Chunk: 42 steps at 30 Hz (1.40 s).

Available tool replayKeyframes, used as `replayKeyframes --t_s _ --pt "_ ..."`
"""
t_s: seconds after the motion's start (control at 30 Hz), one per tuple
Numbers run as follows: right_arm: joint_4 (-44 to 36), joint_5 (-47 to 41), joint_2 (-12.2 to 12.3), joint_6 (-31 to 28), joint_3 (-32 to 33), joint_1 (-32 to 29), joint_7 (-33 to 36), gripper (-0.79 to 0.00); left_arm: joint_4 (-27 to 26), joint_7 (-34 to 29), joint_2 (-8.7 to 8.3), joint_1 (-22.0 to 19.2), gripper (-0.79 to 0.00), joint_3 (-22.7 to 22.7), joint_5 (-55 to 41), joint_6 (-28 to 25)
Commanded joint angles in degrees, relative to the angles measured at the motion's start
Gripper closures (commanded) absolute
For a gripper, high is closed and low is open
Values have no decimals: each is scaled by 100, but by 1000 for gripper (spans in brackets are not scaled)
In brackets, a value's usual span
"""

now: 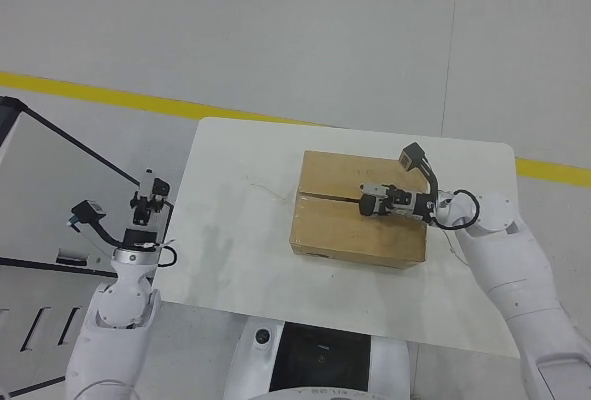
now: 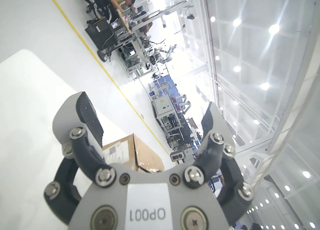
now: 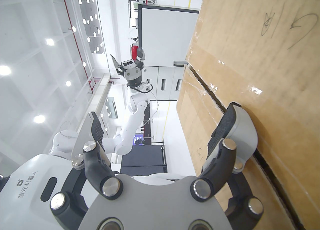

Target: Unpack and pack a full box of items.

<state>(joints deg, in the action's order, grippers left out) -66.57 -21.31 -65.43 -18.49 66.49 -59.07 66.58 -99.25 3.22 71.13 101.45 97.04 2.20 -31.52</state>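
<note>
Box (image 1: 358,208), brown cardboard, one item, standing on the white bench (image 1: 235,200) right of centre, with bare bench surface on its left, far and near sides. Both top flaps are folded down and meet at a seam (image 1: 325,197) that runs left to right across the lid. In the right wrist view the seam (image 3: 205,88) carries a strip of glossy clear tape, wrinkled in places, and the box (image 3: 250,53) shows pen scribbles (image 3: 287,25) on one flap. A white label (image 2: 116,152) is stuck to the side of the box (image 2: 142,151) seen in the left wrist view. Right end effector (image 1: 367,203): placed over the lid near the right part of the seam and pointing left along it. Its jaws are spread wide and hold nothing (image 3: 162,116). One finger (image 3: 240,126) lies close against the flap beside the seam, and whether it actually touches cannot be told. Left end effector (image 1: 147,205): raised beside the left edge of the bench (image 2: 30,103), well apart from the box. Its jaws are also spread wide and empty (image 2: 147,116). It shows in the distance of the right wrist view as well (image 3: 127,58), pointing upward. Yellow floor line (image 1: 95,95): one, running across the floor beyond the far side of the bench.
</note>
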Motion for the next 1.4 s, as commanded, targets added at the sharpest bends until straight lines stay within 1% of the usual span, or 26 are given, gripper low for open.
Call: replayKeyframes --t_s 0.0,0.1,0.17,0.2,0.5,0.6,0.7,0.77,0.83,0.9,0.93,1.23,1.3,1.33,1.37 --pt "-82 -3 15 -49 52 -68 -91 -785 -39 281 35 -37 -785 -171 213 -76" --pt "-196 -18 38 -133 132 -160 -177 -785 -74 647 91 -4 -785 -431 574 -123" --pt "-276 -23 53 -198 183 -206 -209 -785 -44 806 117 11 -785 -542 790 -195" --pt "-308 -32 61 -236 218 -229 -235 -785 -22 859 120 41 -785 -526 844 -241" --pt "-536 -212 135 -261 466 -339 -140 -785 -22 859 120 41 -785 -526 844 -241" --pt "-589 -196 150 -252 484 -355 -98 -785 -26 953 140 -14 -785 -604 1090 -165" --pt "-569 -185 161 -231 489 -355 -75 -785 -8 1299 196 -75 -785 -880 1503 -147" --pt "-542 -193 167 -215 494 -350 -66 -785 -48 1610 254 -136 -785 -1197 1826 -47" --pt "-522 -202 175 -203 512 -347 -60 -785 -99 2012 331 -178 -785 -1578 2018 217" --pt "-491 -212 182 -193 531 -348 -82 -785 -64 2404 424 -207 -785 -2023 1988 611" --pt "-487 -217 184 -188 530 -349 -84 -785 24 2476 441 -251 -785 -2086 2012 674" --pt "-436 -259 189 -173 515 -333 -84 -785 8 2449 439 -267 -785 -2079 2057 668" --pt "-436 -259 189 -173 515 -333 -84 -785 21 2292 412 -400 -785 -2044 2699 444" --pt "-436 -259 189 -173 515 -333 -84 -785 82 2243 381 -499 -785 -1970 3359 253" --pt "-436 -259 189 -173 515 -333 -84 -785 196 2324 373 -571 -785 -1971 3759 113"
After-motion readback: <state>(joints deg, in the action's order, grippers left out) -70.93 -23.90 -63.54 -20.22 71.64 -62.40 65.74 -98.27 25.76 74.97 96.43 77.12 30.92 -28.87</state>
